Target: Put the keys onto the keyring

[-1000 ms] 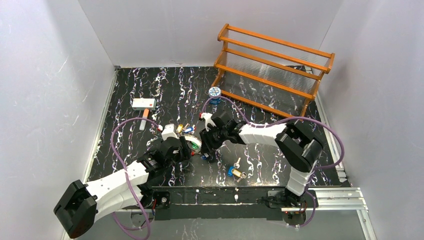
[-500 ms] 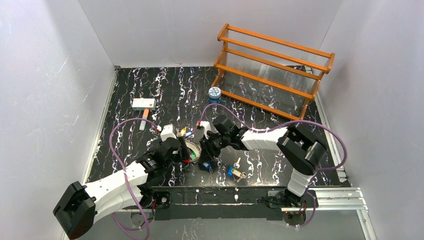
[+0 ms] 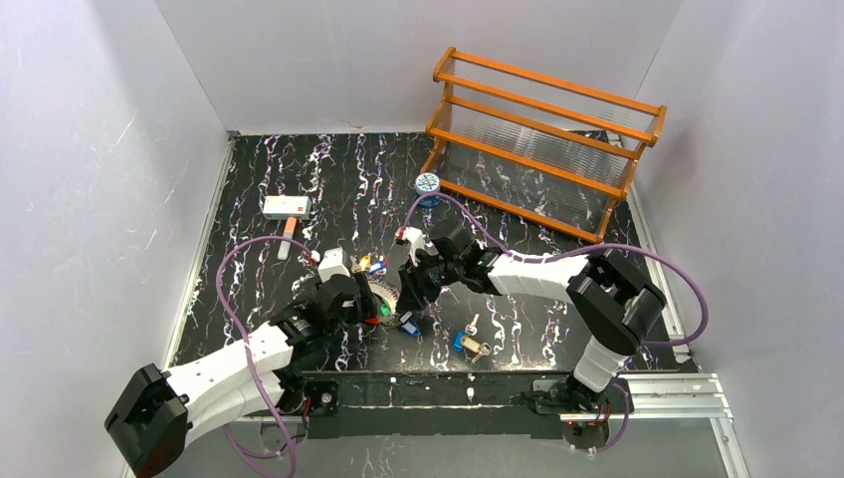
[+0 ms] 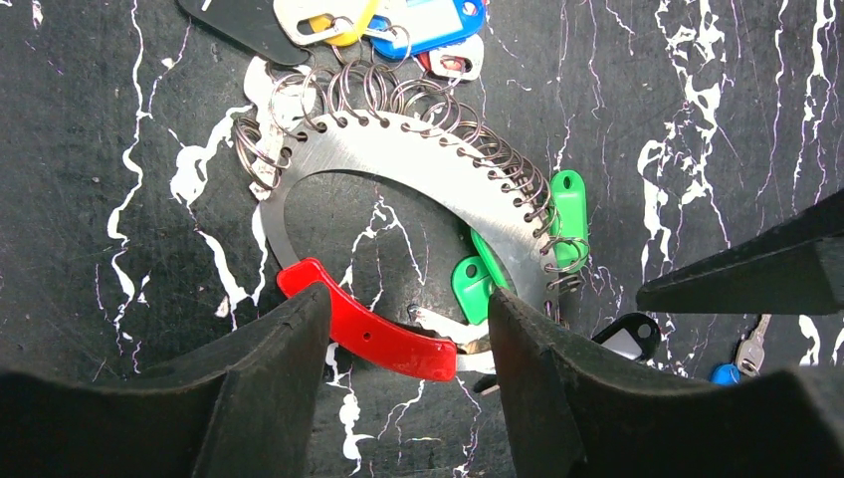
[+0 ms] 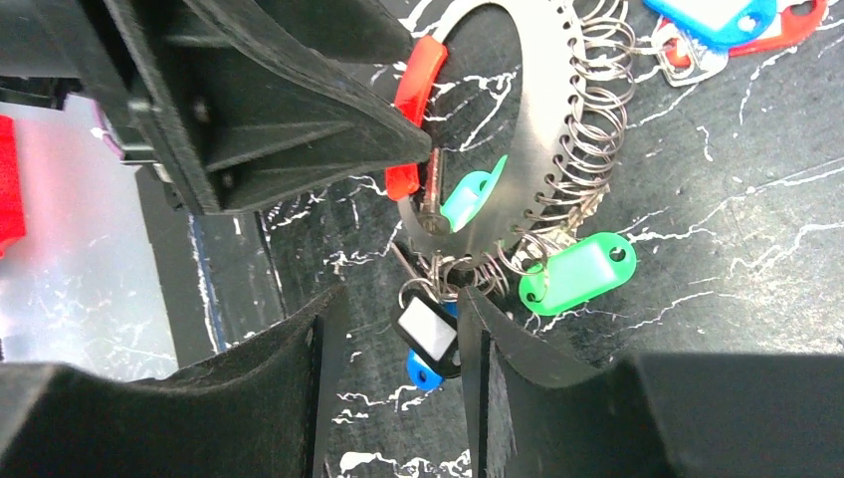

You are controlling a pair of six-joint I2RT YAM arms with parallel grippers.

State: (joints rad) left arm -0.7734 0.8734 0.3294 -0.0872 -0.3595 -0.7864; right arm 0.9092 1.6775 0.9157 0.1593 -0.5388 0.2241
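The keyring is a flat silvery ring with small split rings along its edge and a red clasp; it lies on the black mat. My left gripper straddles the clasp, one finger against its end and the other on the ring's strip, but it is not shut on the keyring. My right gripper hovers open at the ring's near edge. A black tag and a blue-headed key lie on the mat below its fingers. Two more keys lie loose to the right.
Green tags and a blue tag hang on the ring. An orange wooden rack stands at the back right with a small round tin beside it. A white box lies at the left.
The right wrist dipped toward the near edge, then drew back a little, and its elbow swung right. The blue key by it now lies slightly nearer. The left arm barely moved.
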